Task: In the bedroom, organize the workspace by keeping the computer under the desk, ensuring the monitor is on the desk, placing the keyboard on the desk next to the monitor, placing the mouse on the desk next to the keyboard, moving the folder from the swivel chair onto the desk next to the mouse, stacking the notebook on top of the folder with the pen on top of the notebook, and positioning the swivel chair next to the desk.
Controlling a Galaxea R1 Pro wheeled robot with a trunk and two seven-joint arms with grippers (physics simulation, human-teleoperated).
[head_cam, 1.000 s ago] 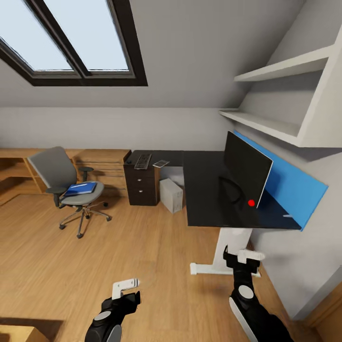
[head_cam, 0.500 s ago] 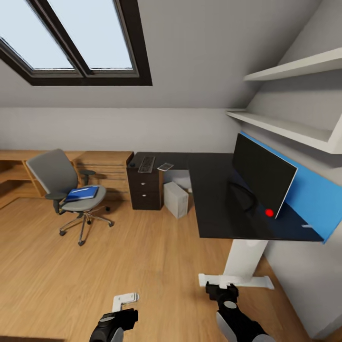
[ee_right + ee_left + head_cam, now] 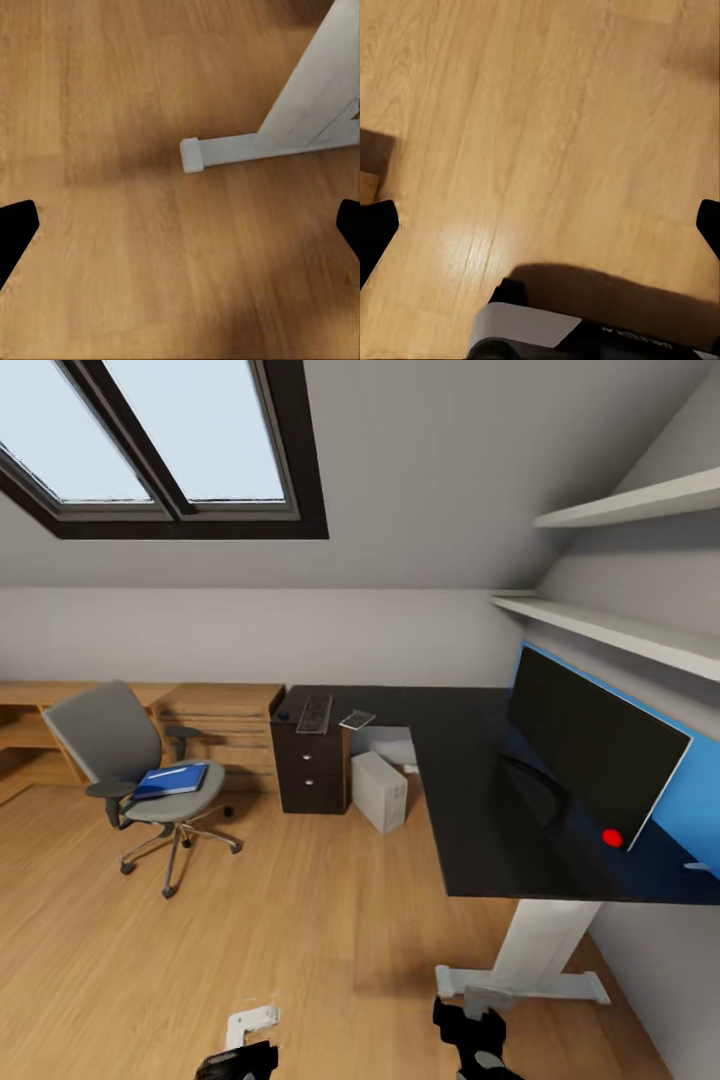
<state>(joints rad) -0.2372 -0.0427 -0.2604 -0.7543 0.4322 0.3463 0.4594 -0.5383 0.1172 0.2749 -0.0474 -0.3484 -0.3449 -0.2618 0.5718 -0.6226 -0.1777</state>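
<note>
The black-topped desk (image 3: 470, 810) runs along the right wall with the monitor (image 3: 590, 745) standing on it against the blue back panel. At the desk's far end lie the keyboard (image 3: 314, 713), the small dark mouse (image 3: 282, 715) and the pale notebook (image 3: 357, 719). The computer (image 3: 381, 790) stands on the floor under the desk. The swivel chair (image 3: 135, 765) is out on the floor at the left, with the blue folder (image 3: 172, 779) on its seat. A short pale stick (image 3: 698, 867), perhaps the pen, lies by the blue panel. My left gripper (image 3: 250, 1035) (image 3: 540, 225) and right gripper (image 3: 470, 1020) (image 3: 180, 225) hang open and empty over the floor.
A dark three-drawer cabinet (image 3: 312, 772) sits under the desk's far end. Low light-wood cabinets (image 3: 215, 725) line the back wall behind the chair. The desk's white pedestal leg (image 3: 530, 955) (image 3: 300, 112) is just ahead of my right gripper. Wall shelves (image 3: 620, 625) hang above the desk.
The whole view has shifted as the camera moved nearer the desk; both arms sit lower in the picture. The task's things have not moved.
</note>
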